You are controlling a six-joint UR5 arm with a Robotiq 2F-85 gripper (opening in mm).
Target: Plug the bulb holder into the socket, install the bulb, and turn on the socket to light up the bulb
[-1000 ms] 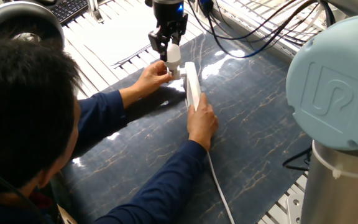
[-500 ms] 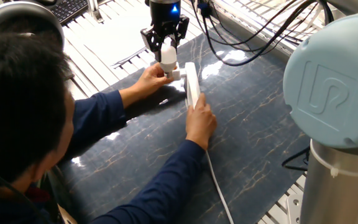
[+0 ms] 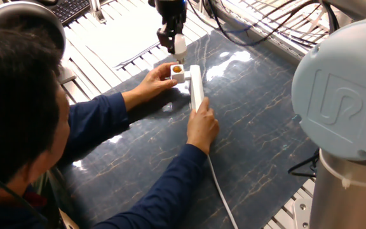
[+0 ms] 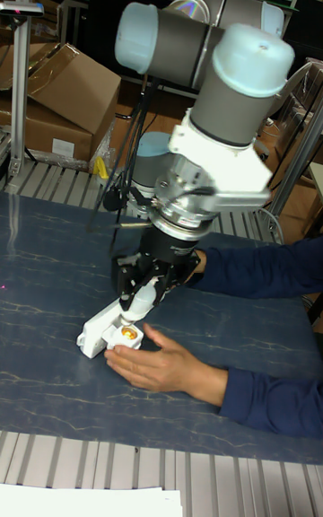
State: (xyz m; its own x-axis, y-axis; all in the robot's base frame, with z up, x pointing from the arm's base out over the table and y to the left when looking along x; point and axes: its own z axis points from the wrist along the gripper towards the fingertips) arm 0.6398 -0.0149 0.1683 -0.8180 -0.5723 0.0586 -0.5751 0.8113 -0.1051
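- A person in a dark blue long-sleeved top leans over the table from the near-left corner of the fixed view, and the dark-haired head (image 3: 14,102) blocks much of that corner.
- One hand (image 3: 154,79) cups the small white cube-like bulb holder (image 3: 177,72) from the left; its round orange-copper opening faces up and is uncovered.
- The holder sits against the far end of the long white rectangular socket strip (image 3: 196,88), which lies on a dark blue mat with pale marble-like veins (image 3: 265,127).
- The other hand (image 3: 203,127) presses on the near end of the strip, hiding that end; a white cord (image 3: 221,194) trails from under it toward the near edge.
- The black two-finger gripper (image 3: 173,39) hangs above the holder, clamped on the small white bulb with a frosted rounded body (image 3: 179,44); the bulb is apart from the opening.
- In the tall fixed view the gripper (image 4: 144,294) with the bulb (image 4: 136,302) hovers just over the holder (image 4: 124,335).
- The arm's pale grey joint cap (image 3: 342,89) carries an embossed "UR" logo.
- Black cables (image 3: 259,25) loop over the ribbed metal table top behind the mat.
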